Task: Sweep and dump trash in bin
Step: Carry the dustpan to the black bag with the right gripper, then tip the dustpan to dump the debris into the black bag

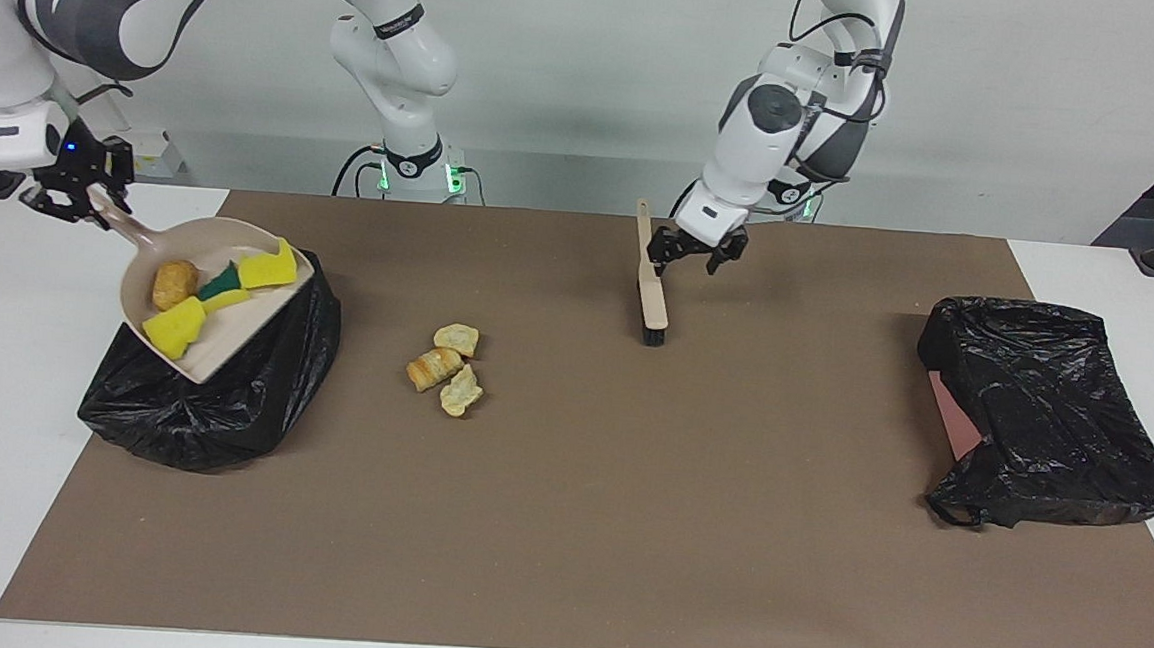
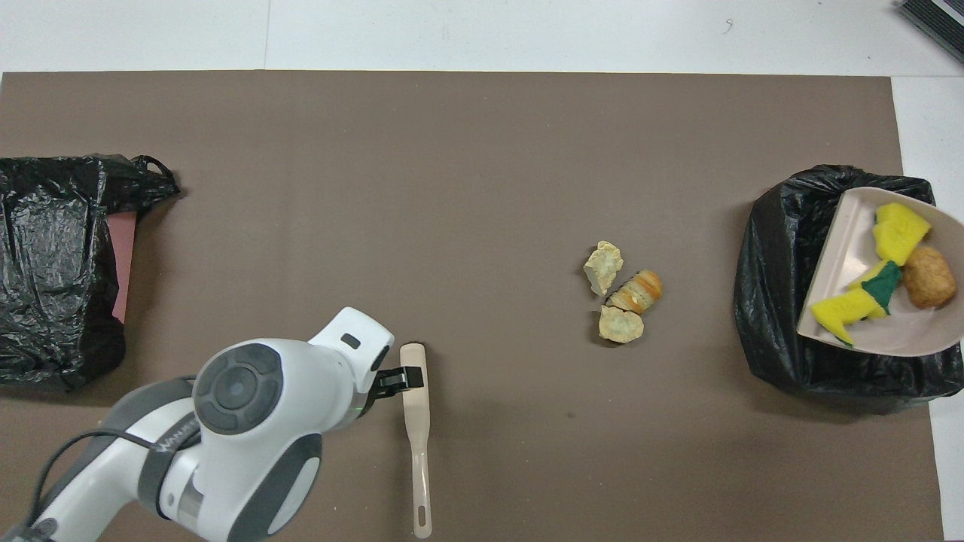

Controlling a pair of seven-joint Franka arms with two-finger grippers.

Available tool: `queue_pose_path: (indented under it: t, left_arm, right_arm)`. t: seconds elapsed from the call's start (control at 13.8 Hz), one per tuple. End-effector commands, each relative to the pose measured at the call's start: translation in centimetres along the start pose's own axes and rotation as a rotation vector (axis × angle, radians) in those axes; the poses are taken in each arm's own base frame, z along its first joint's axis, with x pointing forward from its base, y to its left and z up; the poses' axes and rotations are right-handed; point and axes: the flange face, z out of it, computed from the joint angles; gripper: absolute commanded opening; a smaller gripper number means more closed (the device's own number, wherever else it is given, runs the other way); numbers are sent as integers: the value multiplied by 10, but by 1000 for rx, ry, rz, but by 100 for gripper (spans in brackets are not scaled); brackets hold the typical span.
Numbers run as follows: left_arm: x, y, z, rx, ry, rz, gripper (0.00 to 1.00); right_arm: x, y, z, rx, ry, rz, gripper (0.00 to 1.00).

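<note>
While the left end effector (image 1: pixel 697 251) hangs spread just beside the brush (image 1: pixel 651 293) lying near the robots' edge of the surface, I count three loose scraps (image 1: pixel 444 366) mid-surface that may go unswept with nothing holding the brush. At the right arm's end, the right end effector (image 1: pixel 74 198) pinches the handle of the dustpan (image 1: pixel 231 328), tilted over the black-bagged bin (image 1: pixel 201 411); its sponge chunks (image 1: pixel 174 327) and brown lump (image 1: pixel 169 284) could slide past the crumpled bag. Lettering on the left arm is unreadable to me.
</note>
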Motion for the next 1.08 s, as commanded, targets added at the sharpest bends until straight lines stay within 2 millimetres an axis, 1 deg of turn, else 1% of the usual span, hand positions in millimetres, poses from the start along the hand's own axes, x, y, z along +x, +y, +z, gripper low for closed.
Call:
queue_pose_path:
  t: [0.0,0.14,0.22,0.29,0.36,0.51,0.58,0.65,0.72,0.79,0.87,0.94,1.01]
  left_arm:
    - [43,-36,-19,17,9,69,100]
    - [81,-68,-44,28,-30,135,100]
    - [94,-83,-59,24,-32,149,100]
    - [106,-100,-73,21,-22,159,100]
    - [114,-113,-84,24,-20,189,100]
    - [132,-144,-108,18,-13,211,100]
    - [140,-156,-121,16,-14,216,100]
    - [148,-169,-134,16,-21,219,100]
    - [155,-171,-144,18,-44,226,100]
    - [158,-169,-160,18,-46,229,100]
    - [160,-172,-178,31,-36,229,100]
    - [160,-179,-191,52,-33,223,100]
    - [159,-184,-200,61,-39,217,100]
  right_arm:
    - [-3,7,-5,-57,-109,-149,0]
    - [4,10,-6,-74,-219,-222,0]
    - [8,11,-8,-79,-250,-243,0]
    - [17,14,-7,-102,-292,-279,0]
    - [17,14,-5,-123,-332,-303,0]
    - [25,13,-7,-130,-385,-338,0]
    - [26,13,-9,-133,-411,-346,0]
    - [38,14,-11,-137,-443,-370,0]
    - [45,13,-14,-140,-478,-385,0]
    - [43,10,-21,-145,-508,-390,0]
    - [49,5,-30,-153,-529,-410,0]
    - [48,-1,-36,-143,-545,-409,0]
    - [49,-9,-43,-131,-556,-407,0]
